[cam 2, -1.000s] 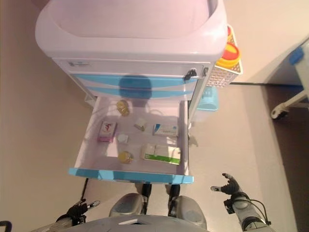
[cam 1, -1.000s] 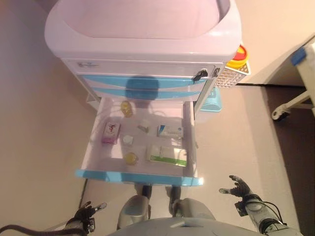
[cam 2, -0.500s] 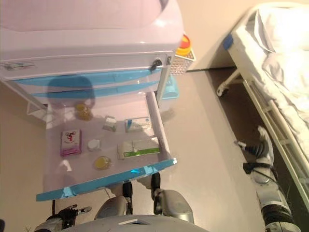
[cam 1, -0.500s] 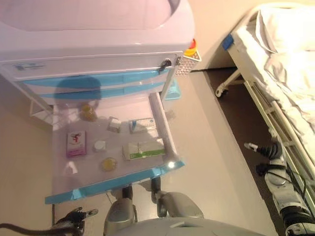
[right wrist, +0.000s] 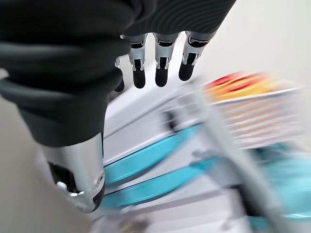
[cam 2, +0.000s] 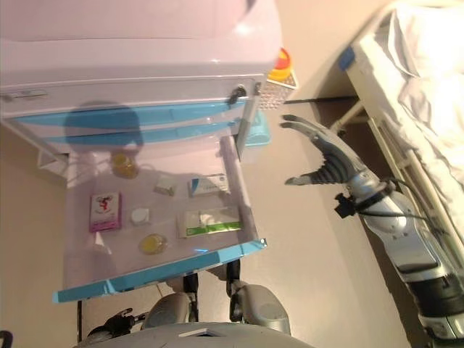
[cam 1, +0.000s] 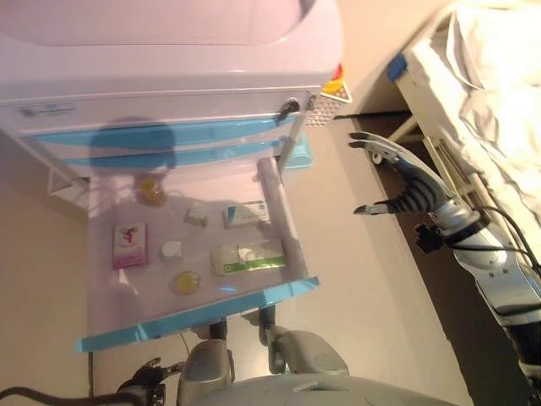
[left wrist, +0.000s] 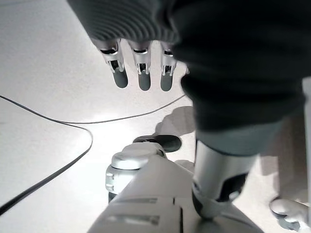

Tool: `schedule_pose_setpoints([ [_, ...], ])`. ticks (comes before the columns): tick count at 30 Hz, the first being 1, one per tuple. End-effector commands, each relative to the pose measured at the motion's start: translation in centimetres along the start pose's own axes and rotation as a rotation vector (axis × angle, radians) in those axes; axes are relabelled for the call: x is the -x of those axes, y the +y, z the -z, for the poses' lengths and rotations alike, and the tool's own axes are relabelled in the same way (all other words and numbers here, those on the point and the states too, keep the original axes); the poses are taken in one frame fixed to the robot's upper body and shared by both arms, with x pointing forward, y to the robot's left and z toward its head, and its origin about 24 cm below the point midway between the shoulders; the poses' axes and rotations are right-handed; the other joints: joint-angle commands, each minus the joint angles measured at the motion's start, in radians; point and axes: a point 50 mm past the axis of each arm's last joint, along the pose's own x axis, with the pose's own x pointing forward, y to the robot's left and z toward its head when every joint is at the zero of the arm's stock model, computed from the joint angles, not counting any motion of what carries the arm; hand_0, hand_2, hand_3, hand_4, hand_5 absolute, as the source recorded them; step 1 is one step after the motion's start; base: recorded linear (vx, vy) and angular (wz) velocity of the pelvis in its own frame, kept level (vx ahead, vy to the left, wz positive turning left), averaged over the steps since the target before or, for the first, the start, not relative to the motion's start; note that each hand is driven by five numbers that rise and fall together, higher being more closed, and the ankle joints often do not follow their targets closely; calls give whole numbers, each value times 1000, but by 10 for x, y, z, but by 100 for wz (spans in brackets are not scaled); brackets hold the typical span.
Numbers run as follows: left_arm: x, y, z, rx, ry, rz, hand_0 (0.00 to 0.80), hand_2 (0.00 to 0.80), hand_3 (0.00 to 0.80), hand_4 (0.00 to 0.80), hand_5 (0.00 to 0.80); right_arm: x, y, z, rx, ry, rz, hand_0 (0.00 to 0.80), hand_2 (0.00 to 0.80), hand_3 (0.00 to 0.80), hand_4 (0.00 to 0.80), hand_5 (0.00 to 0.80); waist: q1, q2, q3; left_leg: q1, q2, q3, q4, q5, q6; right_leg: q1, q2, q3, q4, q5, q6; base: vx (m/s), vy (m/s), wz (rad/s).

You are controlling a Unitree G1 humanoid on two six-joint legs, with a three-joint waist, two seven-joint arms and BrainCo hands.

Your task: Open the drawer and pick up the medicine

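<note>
The cart's bottom drawer [cam 1: 196, 316] stands pulled out, with a blue front edge. Inside lie a pink box [cam 1: 129, 244], a green-and-white medicine box [cam 1: 247, 255], a blue-and-white box [cam 1: 247, 213], a small white box [cam 1: 197, 215], a white round lid [cam 1: 171, 250], a yellow round dish [cam 1: 187, 282] and a yellow jar [cam 1: 152, 189]. My right hand [cam 1: 412, 189] is raised in the air to the right of the drawer, open, fingers [right wrist: 160, 65] spread toward the cart and holding nothing. My left hand [cam 1: 149, 378] hangs low at the bottom left, open, with fingers [left wrist: 141, 73] straight over the floor.
The cart [cam 1: 169, 51] has two shut blue drawers above the open one. A white basket with a red-and-yellow container [cam 1: 331, 88] hangs on its right side. A bed with white sheets [cam 1: 499, 93] stands close on the right, leaving a strip of floor between it and the cart.
My right hand has risen from low beside the bed to the height of the drawer's right side, nearer the cart. The drawer's contents are unchanged; my left hand has dropped a little.
</note>
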Motion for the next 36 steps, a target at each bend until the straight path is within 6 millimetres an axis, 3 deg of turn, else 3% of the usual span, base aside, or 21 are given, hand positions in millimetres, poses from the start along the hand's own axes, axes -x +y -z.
schedule_pose_setpoints([
  [1, 3, 2, 15, -9, 23, -17, 0, 0, 0, 0, 0, -26, -1, -25, -1, -168, -51, 0, 0, 0, 0, 0, 70, 11, -71, -15, -59, -85, -19, -69, 0, 16, -5, -37, 96, -116, 23, -15, -48, 58],
  [4, 3, 0, 14, 22, 17, -14, 0, 0, 0, 0, 0, -43, 9, -29, -15, -188, -116, 0, 0, 0, 0, 0, 99, 19, -76, -14, -63, -116, -27, -59, -9, 31, -8, -64, 87, -126, 13, -28, -52, 66],
  [9, 2, -4, 14, 25, 32, 24, 0, 0, 0, 0, 0, -69, 42, -20, -53, -162, -249, 0, 0, 0, 0, 0, 161, 39, -79, -16, -70, -175, -29, -40, -25, 59, -15, -122, 89, -153, -10, -12, -41, 49],
  [21, 2, -11, 12, 1, 9, 59, 0, 0, 0, 0, 0, -86, 114, -6, -41, -104, -445, 0, 0, 0, 0, 0, 251, 62, -87, -41, -71, -279, -36, 5, -62, 96, -20, -239, 98, -189, -34, -8, -30, 34],
  [28, 2, -14, 8, -26, -15, 77, 0, 0, 0, 0, 0, -85, 129, 0, 44, -91, -493, 0, 0, 0, 0, 0, 275, 63, -89, -58, -71, -308, -44, 24, -76, 98, -19, -271, 89, -190, -33, -4, -9, 13],
  [36, 1, -10, -1, -36, -42, 78, 0, 0, 0, 0, 0, -84, 131, -2, 105, -122, -512, 0, 0, 0, 0, 0, 279, 60, -84, -61, -71, -318, -44, 26, -76, 95, -18, -276, 95, -192, -34, 2, 0, 2],
])
